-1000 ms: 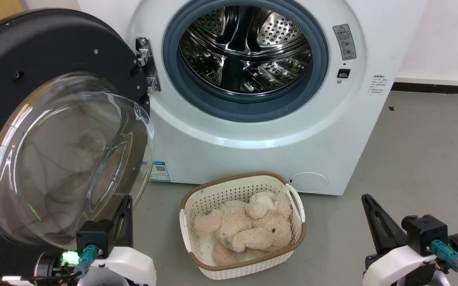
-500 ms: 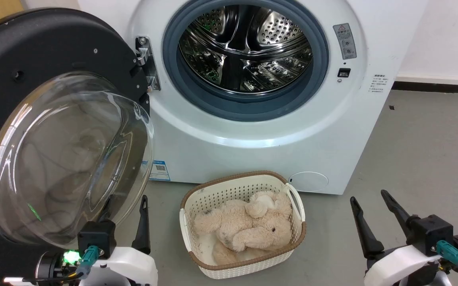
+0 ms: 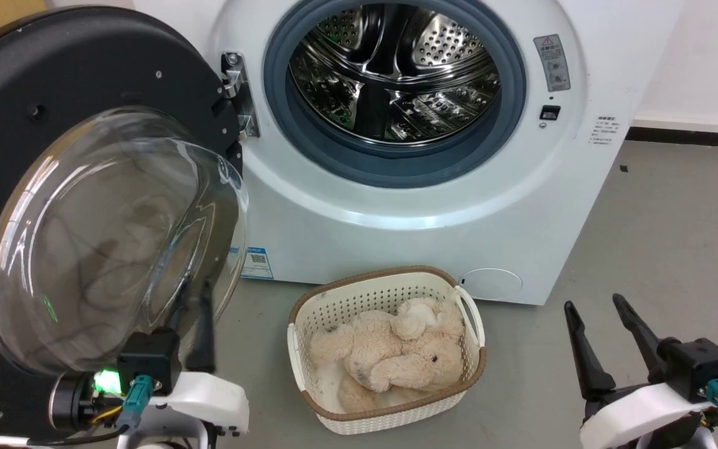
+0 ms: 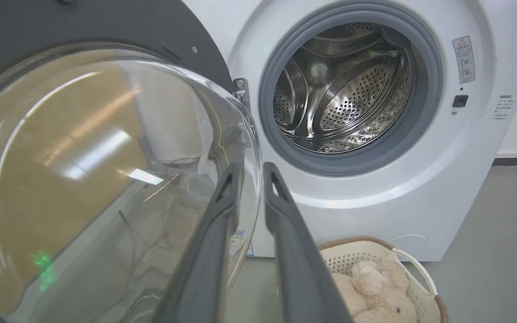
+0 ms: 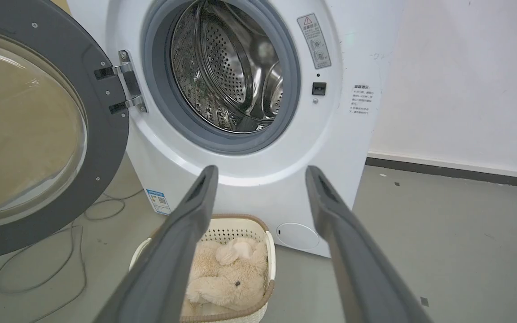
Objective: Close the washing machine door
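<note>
One washing machine (image 3: 396, 212), white front-loader, fills the upper middle of the head view; drum mouth uncovered, one steel drum (image 3: 396, 68) inside one grey gasket (image 3: 396, 171); one washing machine door (image 3: 103, 218), black frame with glass bowl, swung wide open at head-view left on one hinge (image 3: 237, 93); two grippers; left gripper (image 3: 194, 287) up at the bowl's lower right edge, fingers (image 4: 285, 233) drawn to a slim gap and still closing, nothing between them, one finger seen through the glass; right gripper (image 3: 593, 302) low at head-view right over the grey floor (image 3: 646, 218), fingers spread apart, holding nothing, well apart from the door; one cream basket (image 3: 390, 277) on the floor just in front of the machine; one plush toy (image 3: 390, 355) lying in it; one blue label (image 3: 256, 263) and one round cap (image 3: 490, 284) low on the machine front; one loose cable (image 5: 61, 260) on the floor under the door.
</note>
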Available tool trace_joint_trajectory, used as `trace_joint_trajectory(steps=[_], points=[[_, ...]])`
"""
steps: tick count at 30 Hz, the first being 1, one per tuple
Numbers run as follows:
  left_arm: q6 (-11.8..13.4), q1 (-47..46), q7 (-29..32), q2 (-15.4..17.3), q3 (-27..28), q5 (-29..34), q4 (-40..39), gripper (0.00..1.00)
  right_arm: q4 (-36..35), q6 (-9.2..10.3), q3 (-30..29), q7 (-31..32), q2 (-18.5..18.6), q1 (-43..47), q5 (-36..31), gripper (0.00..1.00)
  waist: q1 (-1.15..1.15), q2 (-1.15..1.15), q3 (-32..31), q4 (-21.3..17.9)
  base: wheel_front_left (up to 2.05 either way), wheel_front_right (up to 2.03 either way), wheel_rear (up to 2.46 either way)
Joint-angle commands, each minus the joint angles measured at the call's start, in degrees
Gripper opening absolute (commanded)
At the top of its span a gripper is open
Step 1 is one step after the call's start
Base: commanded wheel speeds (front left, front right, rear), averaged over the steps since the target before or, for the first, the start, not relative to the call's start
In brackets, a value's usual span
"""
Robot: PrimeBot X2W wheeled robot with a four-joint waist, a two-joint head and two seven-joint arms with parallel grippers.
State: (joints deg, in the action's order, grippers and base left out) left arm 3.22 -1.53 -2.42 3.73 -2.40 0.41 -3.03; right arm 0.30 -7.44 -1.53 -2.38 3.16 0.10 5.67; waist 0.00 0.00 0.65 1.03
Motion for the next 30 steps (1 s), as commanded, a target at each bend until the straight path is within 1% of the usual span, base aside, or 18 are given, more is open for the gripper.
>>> trace_joint_trajectory(steps=[1,8,15,19,24,30], points=[[0.6,-1.21,-0.57,0.49,-0.36,0.32,-0.8,0.0,0.0,-0.01,-0.22,-0.62,-0.06,-0.36,0.97,1.0,0.0,0.0,0.09,0.24,0.0,0.0,0.0],[2.23,-3.21,-1.41,1.88,-1.46,0.46,-3.89,0.0,0.11,-0.01,-0.8,-1.46,-0.07,-0.47,2.47,1.0,0.0,0.0,0.43,1.73,0.0,0.0,0.0],[3.61,-5.14,-2.25,3.53,-0.21,-0.98,-8.05,0.0,-0.05,-0.01,-0.93,-2.3,-0.09,-0.67,3.4,1.0,0.0,0.0,0.9,3.59,0.0,0.0,0.0],[3.43,-6.05,-2.6,4.28,0.76,-2.01,-9.55,0.0,-0.01,-0.02,-1.42,-2.66,-0.09,-0.6,4.03,1.0,0.0,0.0,1.05,4.83,0.0,0.0,0.0],[2.84,-7.44,-3.2,4.88,3.41,-3.86,-11.82,0.0,0.09,-0.02,-1.74,-3.25,-0.11,-0.54,4.69,1.0,0.0,0.0,1.19,7.02,0.0,0.0,0.0],[0.73,-9.53,-3.92,4.38,8.64,-7.85,-13.05,0.0,0.16,-0.02,-2.07,-3.97,-0.12,-0.8,5.67,1.0,0.0,0.0,1.54,9.88,0.0,0.0,0.0]])
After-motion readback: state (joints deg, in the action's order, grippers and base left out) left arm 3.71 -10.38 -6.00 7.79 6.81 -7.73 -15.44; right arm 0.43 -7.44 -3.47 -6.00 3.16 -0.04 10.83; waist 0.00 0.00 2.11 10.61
